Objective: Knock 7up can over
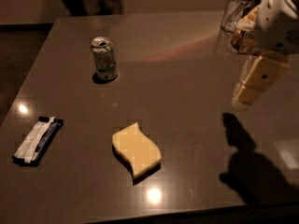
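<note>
The 7up can [104,59] stands upright on the grey table [187,111] at the back left; it has a pale body with green markings and a silver top. My gripper [254,85] hangs above the table at the right, cream-coloured, far to the right of the can and not touching it. Its shadow falls on the table below it.
A yellow wavy sponge [136,149] lies in the front middle. A black and white wrapped snack bar [37,140] lies at the front left. A clear glass jar [238,10] stands at the back right, partly behind my arm. The table's front edge is near.
</note>
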